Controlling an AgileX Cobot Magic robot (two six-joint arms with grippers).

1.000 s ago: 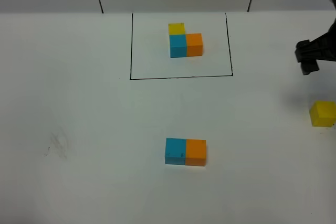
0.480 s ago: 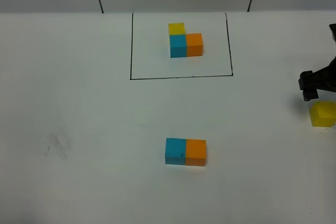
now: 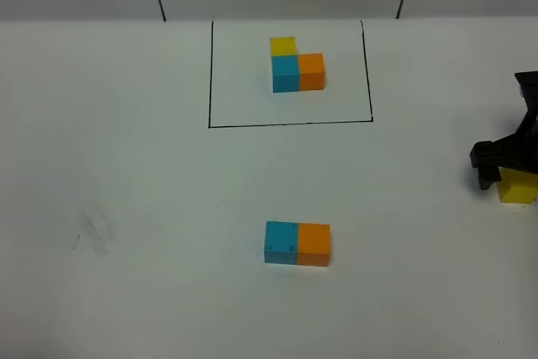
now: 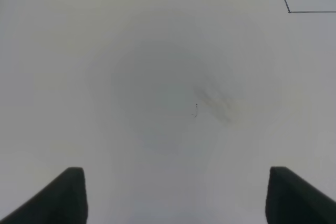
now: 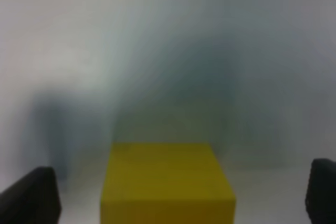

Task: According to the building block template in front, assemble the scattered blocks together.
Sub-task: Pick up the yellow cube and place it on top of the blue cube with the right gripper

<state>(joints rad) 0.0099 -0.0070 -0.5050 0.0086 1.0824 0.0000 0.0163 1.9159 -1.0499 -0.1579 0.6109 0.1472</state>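
Note:
The building block template (image 3: pixel 296 65), a yellow, sky-blue and orange L of cubes, sits inside a black drawn rectangle (image 3: pixel 290 124) at the back. The loose sky-blue cube (image 3: pixel 280 242) and orange cube (image 3: pixel 313 244) lie side by side, touching, at the front middle. The loose yellow cube (image 3: pixel 518 187) lies at the far right edge. My right gripper (image 3: pixel 511 172) is open and low around it; in the right wrist view the yellow cube (image 5: pixel 167 184) sits between the spread fingers of the gripper (image 5: pixel 176 195). My left gripper (image 4: pixel 178 195) is open and empty over bare table, out of the exterior high view.
A faint grey scuff mark (image 3: pixel 91 233) lies on the white table at the left; it also shows in the left wrist view (image 4: pixel 210 103). A corner of the black outline (image 4: pixel 289 10) shows there too. A grey wall stands behind the table.
My right gripper has come forward and down from beside the template's level to the yellow cube, and now straddles it. The cubes have not moved.

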